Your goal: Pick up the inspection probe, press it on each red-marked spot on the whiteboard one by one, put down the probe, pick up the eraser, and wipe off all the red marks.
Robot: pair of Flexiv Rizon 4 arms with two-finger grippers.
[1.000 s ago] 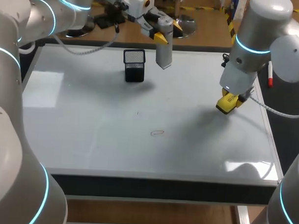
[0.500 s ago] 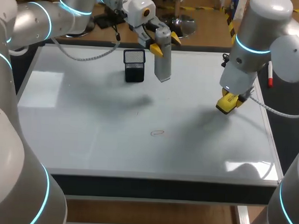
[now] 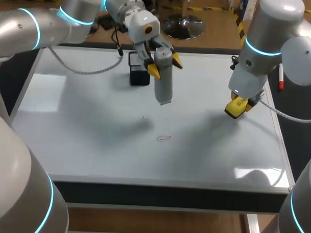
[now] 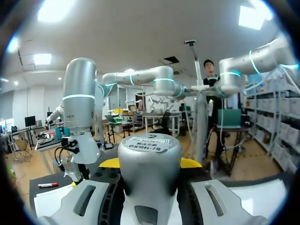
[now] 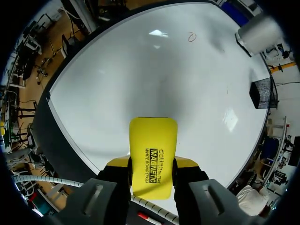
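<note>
Left fingers [image 3: 154, 70], clamped on the silver probe [image 3: 164, 83], have swung it forward past the black mesh holder [image 3: 138, 71] over the whiteboard [image 3: 88, 129] on the worktop, nearer the red mark [image 3: 164, 138]; right fingers [image 5: 185, 163] keep gripping the yellow eraser [image 5: 153, 157].

A black mesh cup [image 3: 139, 70] stands upright toward the far side of the whiteboard. A marker with a red cap [image 3: 281, 77] lies well apart from it, on the table's right-hand strip.

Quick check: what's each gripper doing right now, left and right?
Left gripper: closed, holding the probe.
Right gripper: closed, holding the eraser.
</note>
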